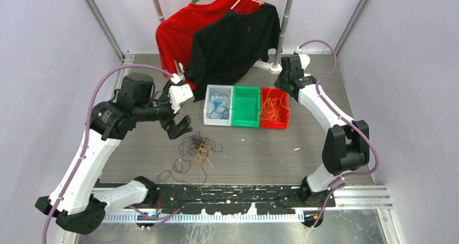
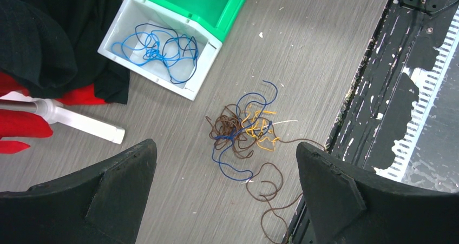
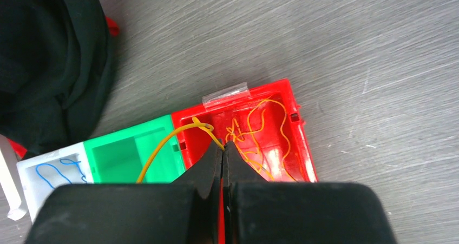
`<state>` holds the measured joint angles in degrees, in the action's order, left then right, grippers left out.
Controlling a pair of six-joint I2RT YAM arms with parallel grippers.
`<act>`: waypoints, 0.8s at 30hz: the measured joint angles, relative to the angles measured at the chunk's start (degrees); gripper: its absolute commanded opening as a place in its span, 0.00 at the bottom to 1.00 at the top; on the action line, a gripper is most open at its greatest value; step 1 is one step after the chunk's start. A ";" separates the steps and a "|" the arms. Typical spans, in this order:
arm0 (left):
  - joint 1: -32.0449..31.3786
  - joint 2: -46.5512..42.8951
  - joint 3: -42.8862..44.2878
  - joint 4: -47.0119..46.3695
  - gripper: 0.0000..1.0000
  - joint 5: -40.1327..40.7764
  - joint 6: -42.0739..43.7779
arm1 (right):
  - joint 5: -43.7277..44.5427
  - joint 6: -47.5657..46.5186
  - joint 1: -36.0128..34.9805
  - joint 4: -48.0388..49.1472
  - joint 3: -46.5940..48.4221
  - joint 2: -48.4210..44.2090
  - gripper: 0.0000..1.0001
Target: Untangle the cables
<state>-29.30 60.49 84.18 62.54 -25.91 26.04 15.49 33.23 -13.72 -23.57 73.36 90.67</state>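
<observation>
L gripper: claw spread, over cable tangle, prob. for next pick. R gripper: pressed together, pinching yellow-orange cable above red bin, prob. sorting by colour.

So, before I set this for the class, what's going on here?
Two robot arms seem to be sorting a cable tangle by colour. The right fingers are shut over the red bin, apparently pinching a yellow-orange cable. The left fingers hang open above the tangle of brown, blue and yellow strands. Blue cables lie in the white bin; the green bin is empty.
</observation>
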 measured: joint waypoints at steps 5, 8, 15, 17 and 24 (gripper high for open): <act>0.00 -0.02 0.00 -0.09 0.99 0.00 0.00 | -2.73 1.88 -0.52 0.76 0.92 3.69 0.01; 0.00 -0.02 0.00 -0.11 0.99 0.00 0.02 | -3.63 2.62 -1.73 0.79 2.12 6.60 0.01; 0.00 -0.04 -0.22 -0.13 0.99 0.20 0.26 | -4.26 3.17 -7.08 0.70 4.07 10.25 0.01; 0.00 -0.04 -0.42 -0.13 1.00 0.31 0.37 | -4.28 3.15 -8.15 0.74 4.52 10.91 0.01; 0.00 -0.33 -1.09 -0.17 1.00 0.44 1.03 | -5.07 2.49 -9.01 0.39 5.44 11.26 0.01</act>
<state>-29.30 60.16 83.09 62.37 -25.47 27.07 10.41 35.73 -22.72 -23.18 78.81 101.93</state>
